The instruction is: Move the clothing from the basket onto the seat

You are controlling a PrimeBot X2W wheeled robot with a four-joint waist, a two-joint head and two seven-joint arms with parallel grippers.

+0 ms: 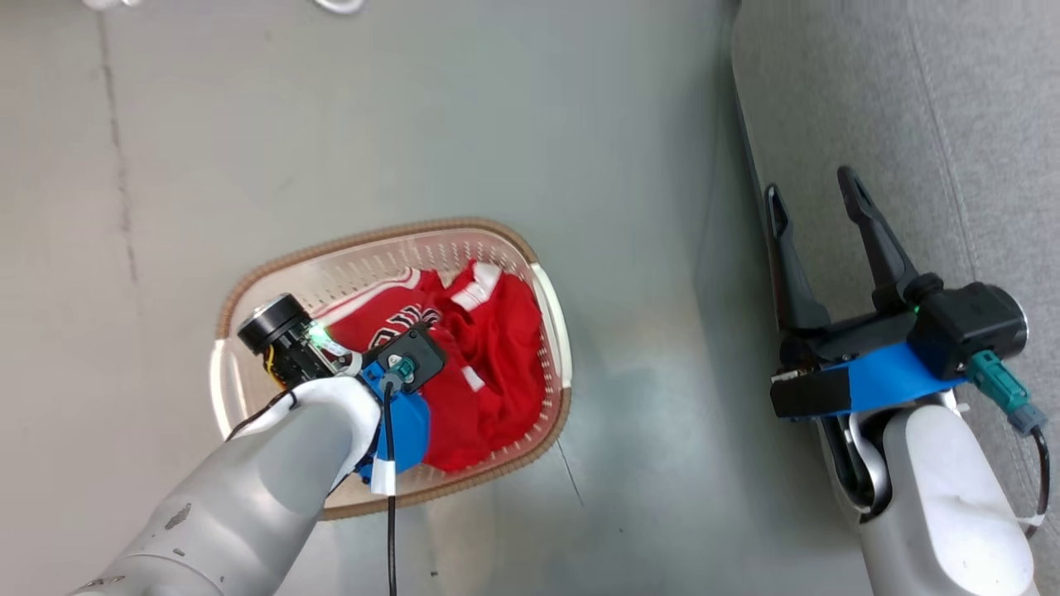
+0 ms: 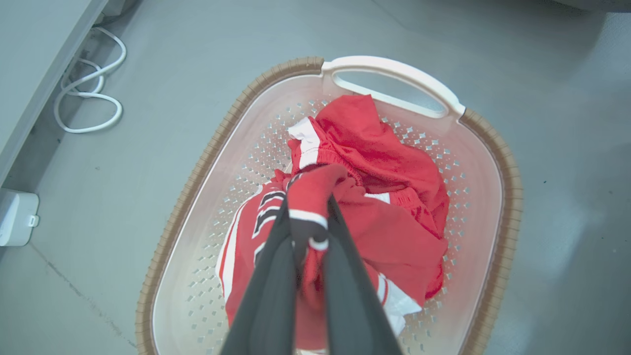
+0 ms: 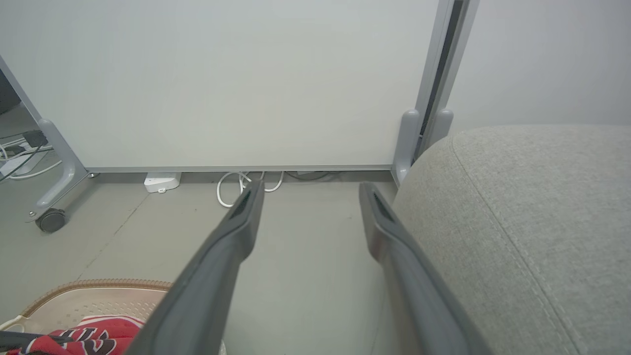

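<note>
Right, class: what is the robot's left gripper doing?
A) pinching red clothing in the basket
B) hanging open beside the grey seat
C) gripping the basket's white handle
A: the left wrist view shows the left gripper closed on a bunched fold of the red clothing, over the basket.

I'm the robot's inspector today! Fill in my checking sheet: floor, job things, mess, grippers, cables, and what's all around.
Surface: smooth grey floor.
Job's things: red clothing heaped in the basket; grey seat beside it, with no clothing on the part in view.
Clutter: small white box on the floor.
Grippers: left gripper, jaws shut on a fold of clothing; right gripper, jaws open, holding nothing, by the seat's edge.
Cables: white cable loops on the floor; black cable at the left wrist.
Surroundings: pale panel on castors.
</note>
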